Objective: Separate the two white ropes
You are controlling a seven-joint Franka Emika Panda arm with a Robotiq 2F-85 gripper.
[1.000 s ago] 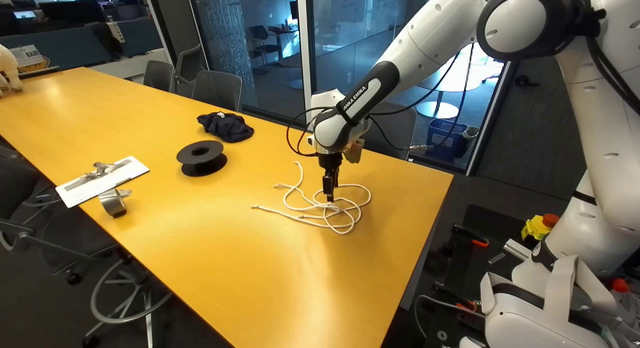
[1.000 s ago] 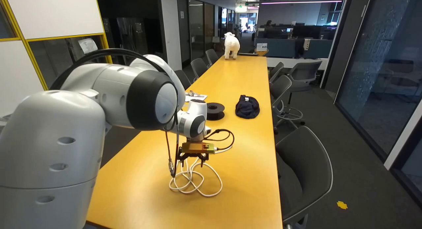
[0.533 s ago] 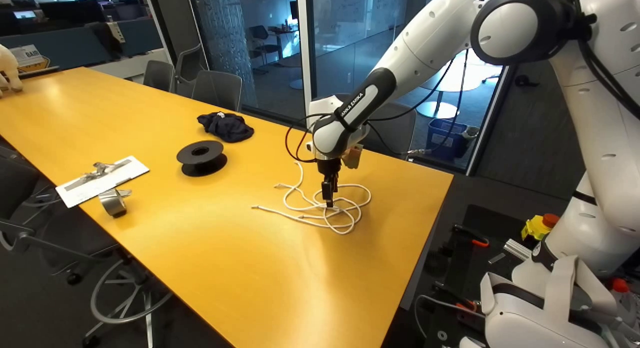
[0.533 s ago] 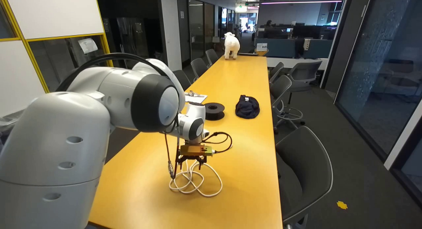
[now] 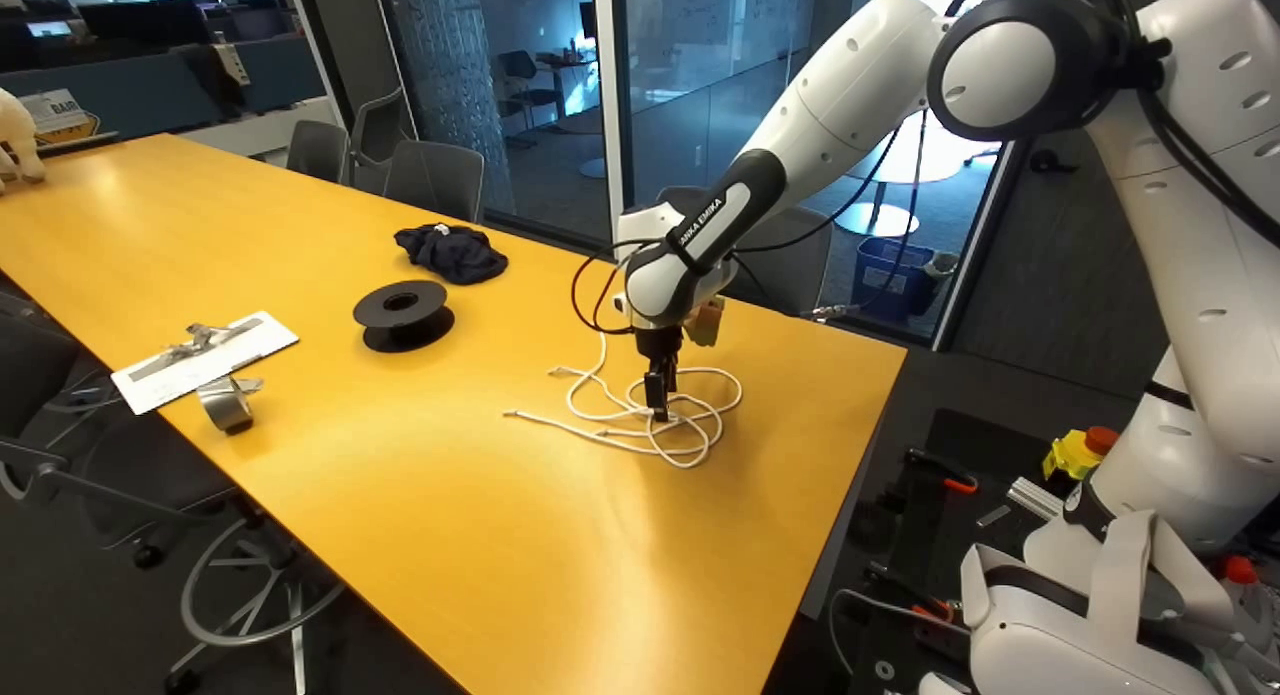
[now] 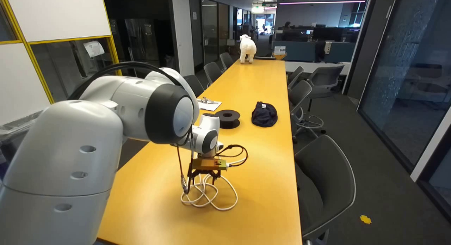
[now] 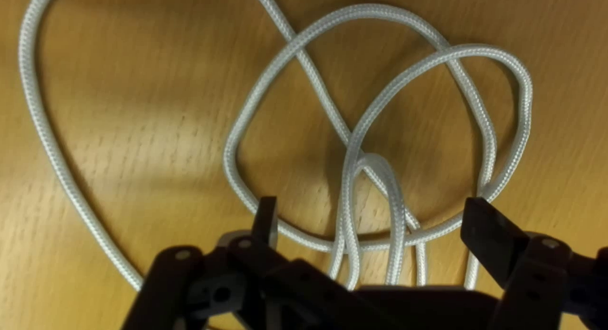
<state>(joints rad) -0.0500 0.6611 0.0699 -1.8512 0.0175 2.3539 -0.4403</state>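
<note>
Braided ropes (image 7: pixel 347 192), glossy wood-grained table (image 5: pixel 450 495), matt plastic-looking spool (image 5: pixel 404 319), wrinkled cloth bundle (image 5: pixel 456 255)

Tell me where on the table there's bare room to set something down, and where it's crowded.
Crowded: around the open gripper, where the white ropes loop and cross. In an exterior view, bare table runs from the ropes to the picture's bottom edge; another, smaller patch lies between the black spool and the silver tape roll.
</note>
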